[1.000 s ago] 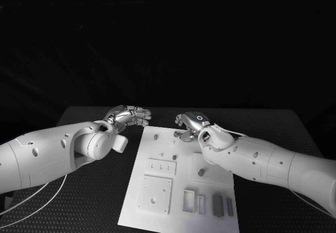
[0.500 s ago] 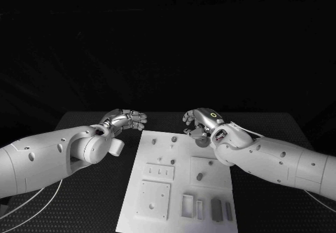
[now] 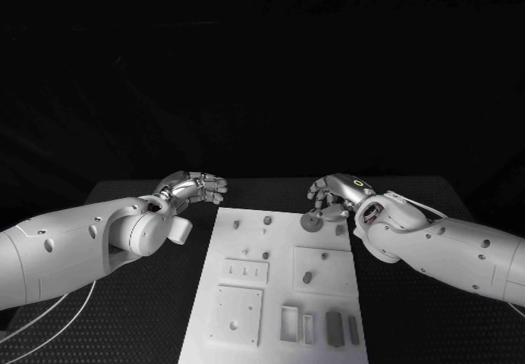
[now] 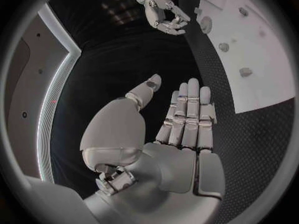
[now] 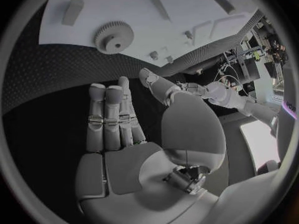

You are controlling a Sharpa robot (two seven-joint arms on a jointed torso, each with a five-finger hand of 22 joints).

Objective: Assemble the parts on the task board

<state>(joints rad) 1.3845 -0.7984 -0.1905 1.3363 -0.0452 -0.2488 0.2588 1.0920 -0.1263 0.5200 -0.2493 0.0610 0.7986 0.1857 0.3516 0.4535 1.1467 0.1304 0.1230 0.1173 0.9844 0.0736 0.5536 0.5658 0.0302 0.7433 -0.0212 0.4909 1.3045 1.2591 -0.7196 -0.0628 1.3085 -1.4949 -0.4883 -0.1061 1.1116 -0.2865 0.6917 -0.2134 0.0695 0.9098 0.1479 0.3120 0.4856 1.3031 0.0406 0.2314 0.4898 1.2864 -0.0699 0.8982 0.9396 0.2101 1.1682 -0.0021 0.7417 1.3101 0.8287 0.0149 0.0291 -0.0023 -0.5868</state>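
Observation:
The white task board lies in the middle of the black table. A grey gear lies flat near the board's far right corner, also seen as the gear in the right wrist view. My right hand hovers just beyond and right of the gear, its fingers curled with nothing in the palm. My left hand floats off the board's far left corner; its fingers are stretched out and hold nothing. Small grey pegs stand on the board.
Raised white plates with slots and a hole sit on the board's near left. Upright frames and dark blocks stand along its near edge. Black matting surrounds the board.
My right hand has drifted to the right, away from the board's far edge, and the gear now shows uncovered on the board. The left hand has hardly moved.

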